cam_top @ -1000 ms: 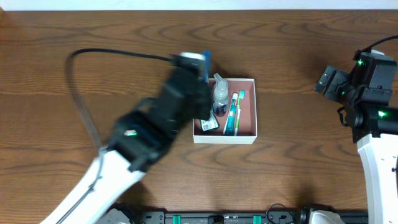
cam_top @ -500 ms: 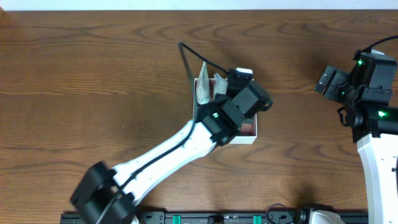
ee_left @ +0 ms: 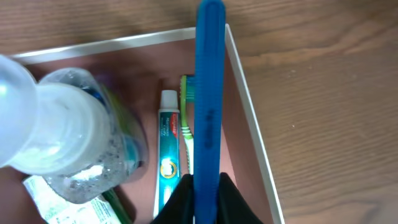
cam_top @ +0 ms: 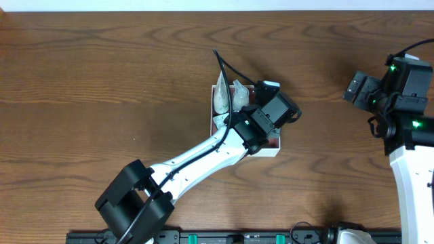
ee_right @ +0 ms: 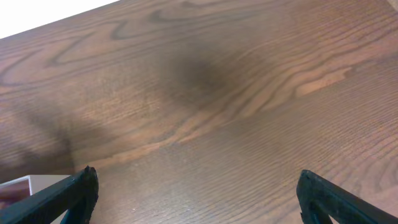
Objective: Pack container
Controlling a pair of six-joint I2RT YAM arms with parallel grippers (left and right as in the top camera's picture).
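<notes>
The left gripper's [ee_left: 205,194] jaws pinch one end of a long flat blue plastic stick [ee_left: 209,93], held over a teal toothpaste tube [ee_left: 166,155], green toothbrush [ee_left: 185,118] and clear bottle [ee_left: 68,137] inside the square, shallow, white-walled container [ee_left: 252,134] at mid-table, while the right gripper [ee_right: 199,193] hangs splayed wide above the brown wooden table [ee_right: 217,93], well to the container's right.

The container [ee_left: 149,62] has white walls and a pinkish-brown floor. Above it is a bright-blue stick with dark marks, and inside it are a teal tube [ee_left: 166,155] with a white cap, a green toothbrush [ee_left: 185,124] and a clear bottle [ee_left: 68,137]. Around the container, the table [cam_top: 102,81] is dark brown with a wavy grain.
</notes>
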